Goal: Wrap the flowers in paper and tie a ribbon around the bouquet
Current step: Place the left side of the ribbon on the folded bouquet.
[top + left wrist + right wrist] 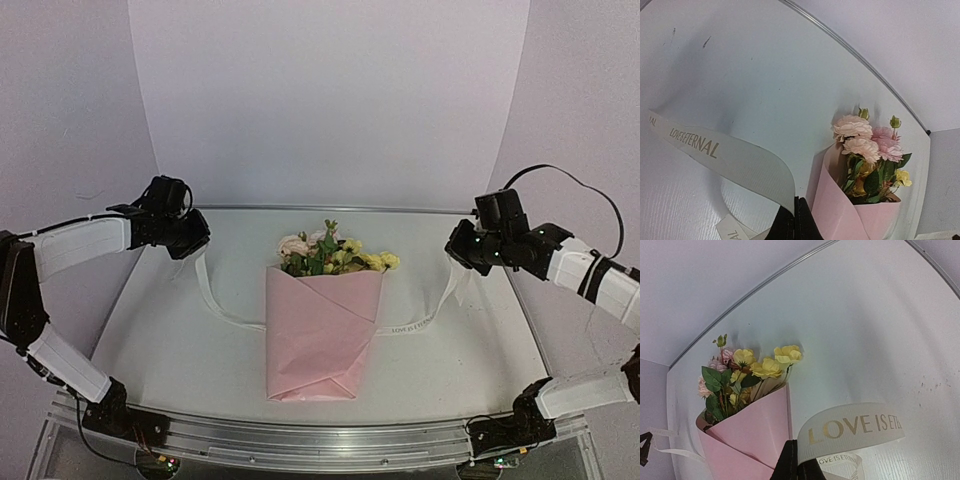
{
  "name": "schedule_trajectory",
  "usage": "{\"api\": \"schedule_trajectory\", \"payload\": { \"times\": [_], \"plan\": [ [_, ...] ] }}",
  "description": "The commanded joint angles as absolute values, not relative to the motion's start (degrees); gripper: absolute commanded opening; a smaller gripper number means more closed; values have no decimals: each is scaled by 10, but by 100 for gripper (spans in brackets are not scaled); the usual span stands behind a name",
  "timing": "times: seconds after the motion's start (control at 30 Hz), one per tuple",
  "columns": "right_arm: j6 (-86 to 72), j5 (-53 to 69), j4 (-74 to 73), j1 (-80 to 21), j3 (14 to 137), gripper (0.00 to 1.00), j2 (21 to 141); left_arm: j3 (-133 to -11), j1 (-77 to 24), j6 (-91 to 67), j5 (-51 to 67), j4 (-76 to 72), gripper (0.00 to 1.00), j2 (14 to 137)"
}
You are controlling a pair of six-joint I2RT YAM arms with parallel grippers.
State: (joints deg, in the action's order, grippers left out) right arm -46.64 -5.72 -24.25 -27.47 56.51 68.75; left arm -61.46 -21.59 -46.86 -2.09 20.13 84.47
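Observation:
The bouquet lies in the middle of the table: pink paper [318, 335] folded into a cone, with pink and yellow flowers [325, 252] and green leaves at its far end. The cream ribbon [228, 316] with gold lettering runs under the cone and rises to both sides. My left gripper [188, 243] is raised at the left, shut on one ribbon end [730, 160]. My right gripper [462, 257] is raised at the right, shut on the other ribbon end [855, 430]. The wrapped flowers [871, 150] [747, 375] show in both wrist views.
A white backdrop [330, 100] closes the table's far side along a metal edge [330, 209]. The table's [150, 330] metal rail [300, 440] runs across the near edge between the arm bases.

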Motion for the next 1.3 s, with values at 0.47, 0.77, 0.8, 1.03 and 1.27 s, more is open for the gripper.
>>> {"api": "schedule_trajectory", "payload": {
  "times": [0.47, 0.77, 0.8, 1.03, 1.27],
  "plan": [
    [-502, -90, -271, -320, 612, 0, 723, -777, -496, -304, 200, 67, 0, 999],
    [-481, 11, -270, -274, 668, 0, 802, -915, -606, -100, 263, 153, 0, 1158],
    [-476, 19, -270, -272, 676, 0, 814, -934, -616, -84, 260, 177, 0, 1172],
    [-457, 73, -270, -257, 730, 0, 891, -1023, -675, -2, 215, 284, 0, 1236],
    [-437, 129, -270, -261, 802, 0, 952, -1038, -681, 31, 181, 297, 8, 1252]
  ]
}}
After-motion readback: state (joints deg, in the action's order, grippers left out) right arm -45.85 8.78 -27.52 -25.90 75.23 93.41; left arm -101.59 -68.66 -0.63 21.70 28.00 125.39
